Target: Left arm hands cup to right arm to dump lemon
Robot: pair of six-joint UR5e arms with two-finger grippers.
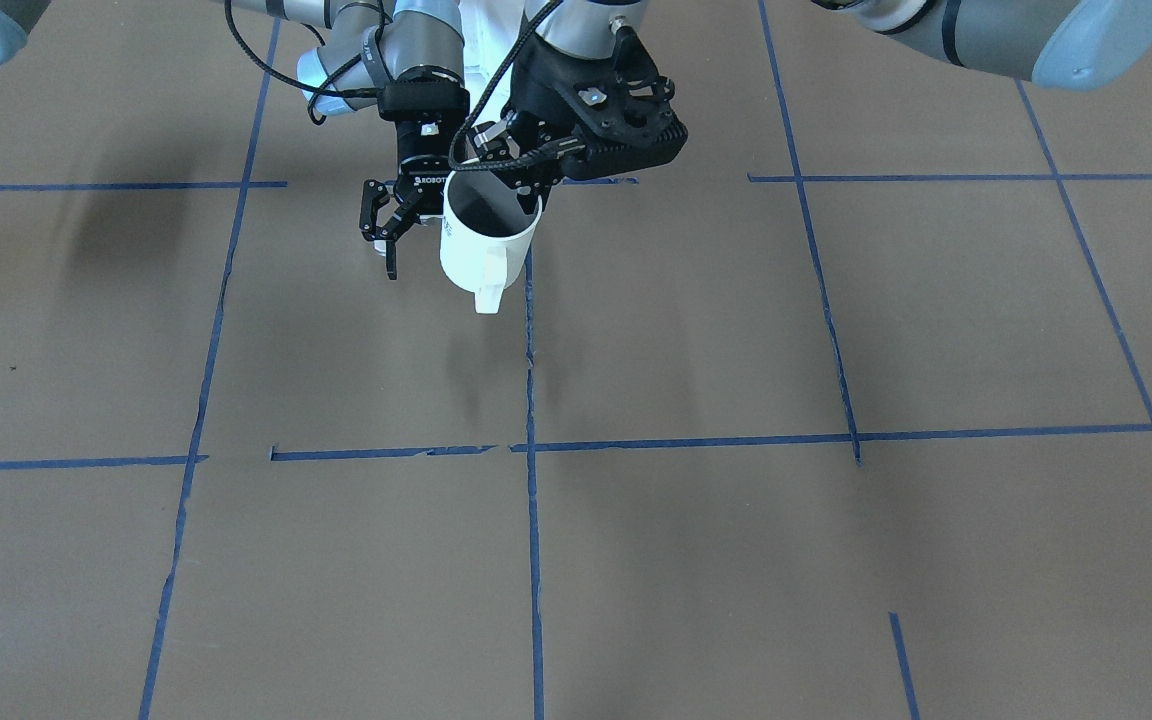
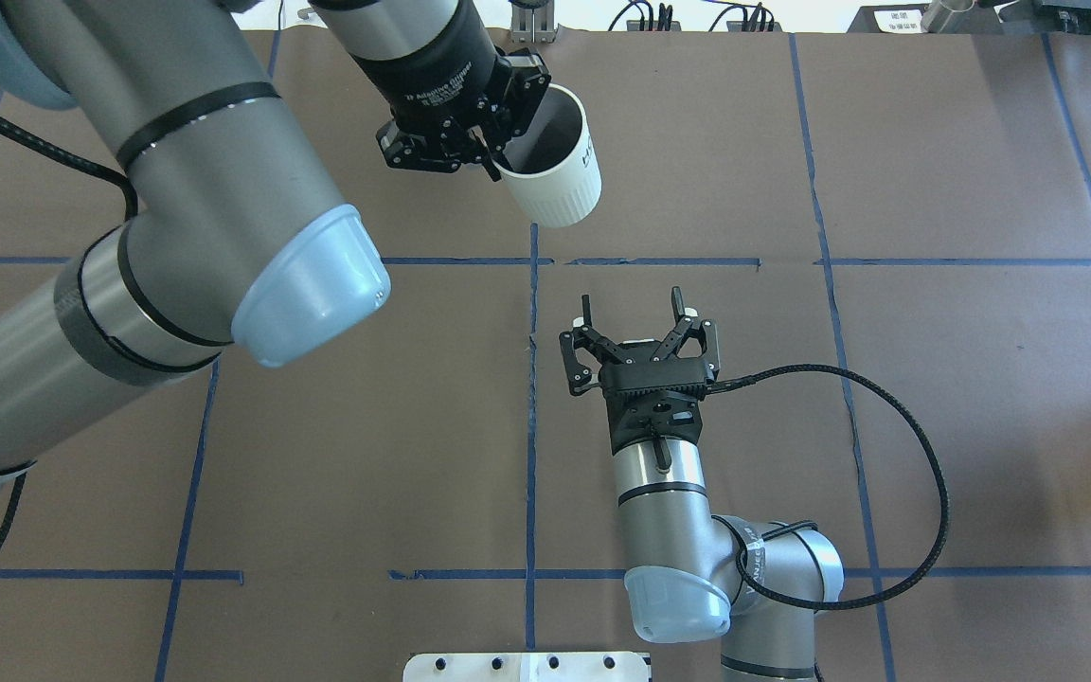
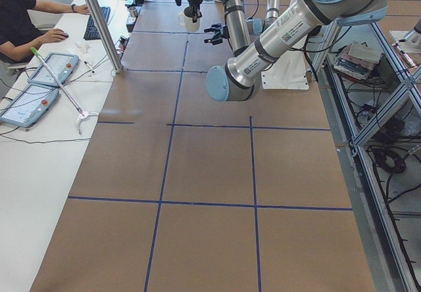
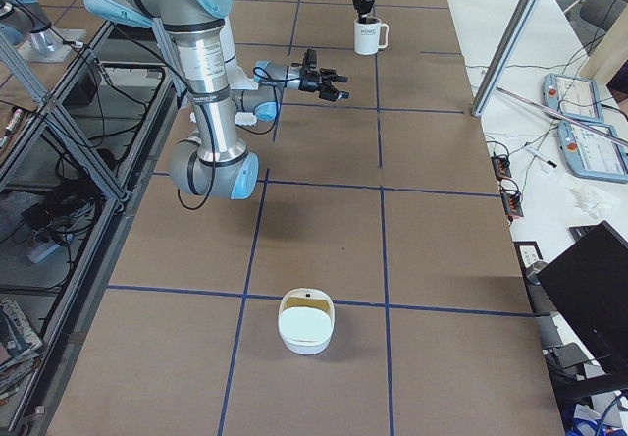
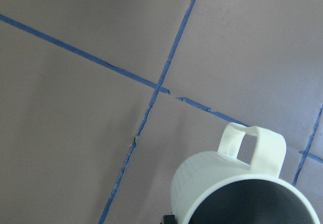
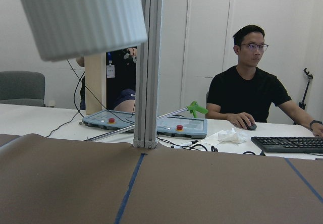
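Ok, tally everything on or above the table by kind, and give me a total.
Grippers: 2, the left gripper and the right gripper
Cup: 1
White dish: 1
Total: 4

brown table (image 1: 836, 560) w/ blue tape grid (image 1: 534, 560), white wall (image 6: 202, 32) behind.

Table (image 1: 696, 560): brown paper top, gridded into rectangles by blue tape lines (image 1: 533, 560), with the tape torn in spots near the centre. White bowl (image 4: 306, 322) sits over a tape line near the right-end edge, midway across. White bolted plate (image 2: 527, 666) at the robot-side edge.
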